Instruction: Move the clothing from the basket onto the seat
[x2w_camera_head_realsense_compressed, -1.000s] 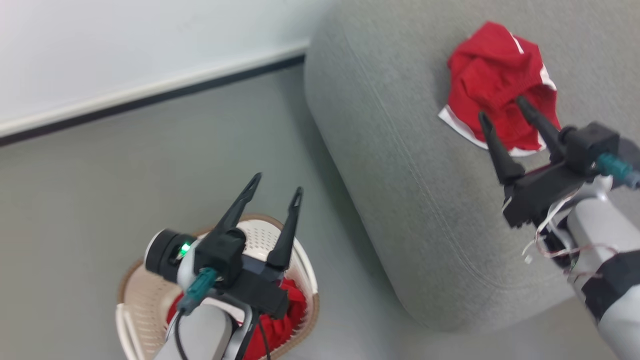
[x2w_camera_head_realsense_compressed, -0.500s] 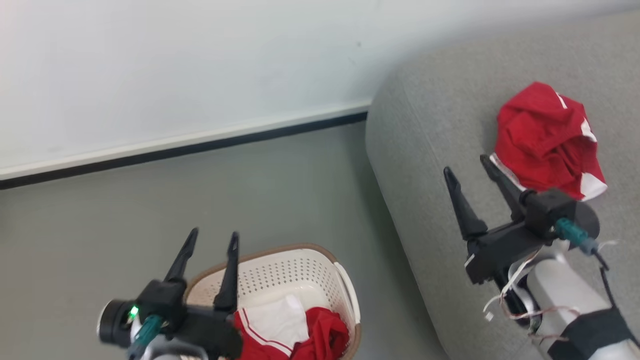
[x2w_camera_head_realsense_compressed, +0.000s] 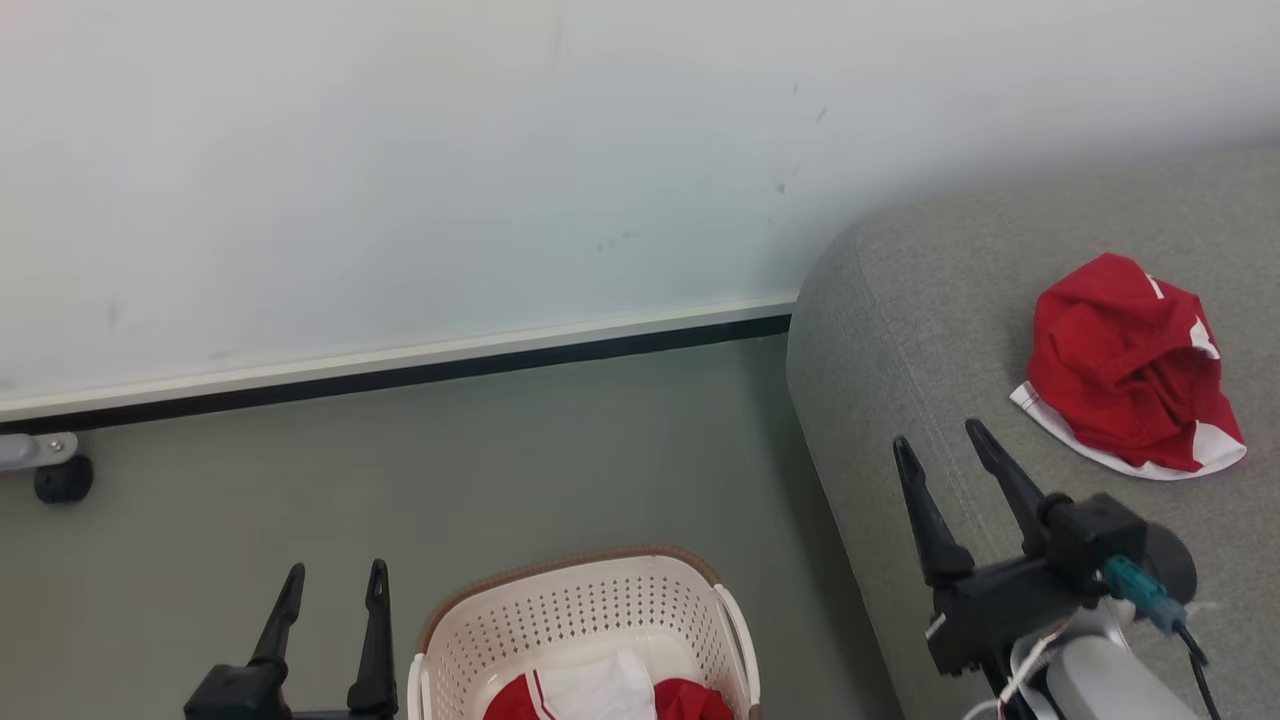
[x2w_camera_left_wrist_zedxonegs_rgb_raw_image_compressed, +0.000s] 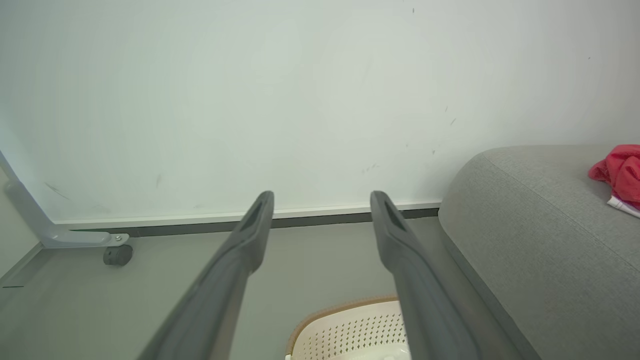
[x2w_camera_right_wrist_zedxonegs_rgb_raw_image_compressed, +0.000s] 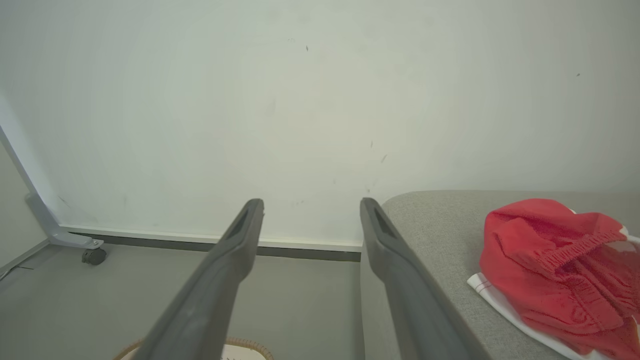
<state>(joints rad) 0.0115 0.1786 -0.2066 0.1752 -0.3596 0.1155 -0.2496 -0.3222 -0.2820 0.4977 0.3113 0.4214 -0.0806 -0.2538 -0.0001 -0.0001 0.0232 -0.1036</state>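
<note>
A: Both claws are released here. The left gripper (x2w_camera_head_realsense_compressed: 336, 568) has its two fingers spread with nothing between them, and the right gripper (x2w_camera_head_realsense_compressed: 938, 436) is just as wide and just as empty.

B: One red garment (x2w_camera_head_realsense_compressed: 1120, 370) lies crumpled on the seat (x2w_camera_head_realsense_compressed: 900, 330), back from the rounded edge, with white trim showing underneath.

A: The job looks only part done, though. More clothing (x2w_camera_head_realsense_compressed: 690, 702) sits in the basket (x2w_camera_head_realsense_compressed: 560, 610) at the bottom of the head view, red folds beside white cloth.

B: Here's the geometry that matters. The basket stands on the floor (x2w_camera_head_realsense_compressed: 560, 440) between the two arms, much closer to the left one. Its rim is just beside the left fingers, on their right. The right gripper hangs over the seat's front edge, well apart from the basket.

A: So the left arm looks the natural pick?

B: That's the guess. Both sets of fingers point up toward the wall (x2w_camera_head_realsense_compressed: 400, 150), while the pile lies lower and nearer the robot. The claw would need to tip down and swing right to reach in.

A: Any long axis to line up on?

B: Hard to tell. The heap is bunched and cut off by the frame's edge.
</note>
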